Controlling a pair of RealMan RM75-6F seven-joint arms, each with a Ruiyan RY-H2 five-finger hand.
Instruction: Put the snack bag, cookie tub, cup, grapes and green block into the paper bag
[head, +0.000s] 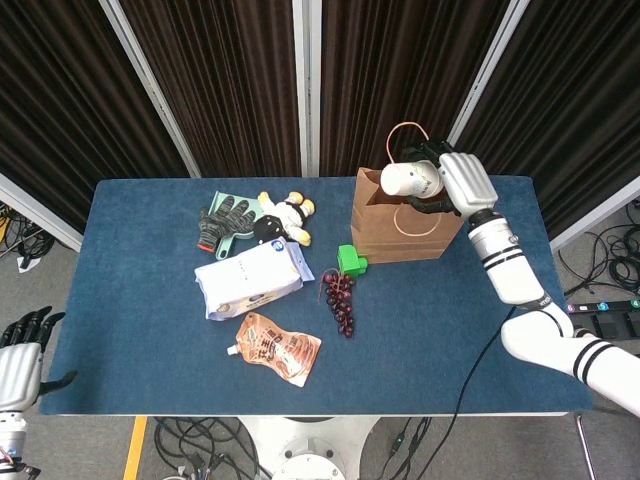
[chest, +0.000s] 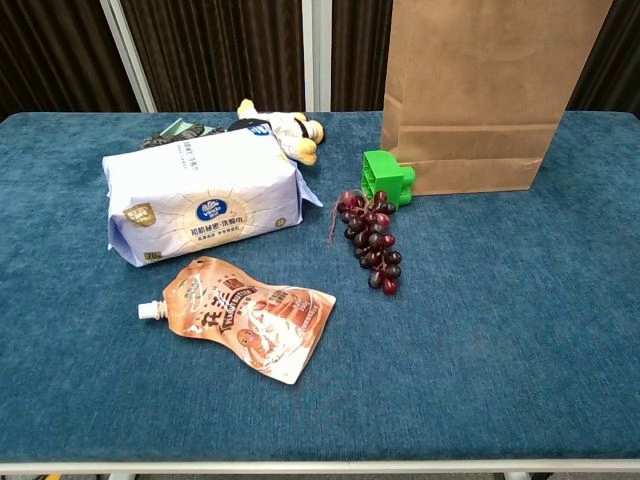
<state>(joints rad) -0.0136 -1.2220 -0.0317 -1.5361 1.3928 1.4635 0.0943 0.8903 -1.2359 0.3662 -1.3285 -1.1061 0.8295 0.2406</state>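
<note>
Upper right in the head view, the right hand (head: 455, 180) grips the white cup (head: 408, 180) over the paper bag (head: 400, 225) mouth — lower it clear of the rim and handle (head: 405, 130) before letting go.

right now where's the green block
In the head view the green block sits on the table against the lower left corner of the paper bag, just above the grapes.
</note>
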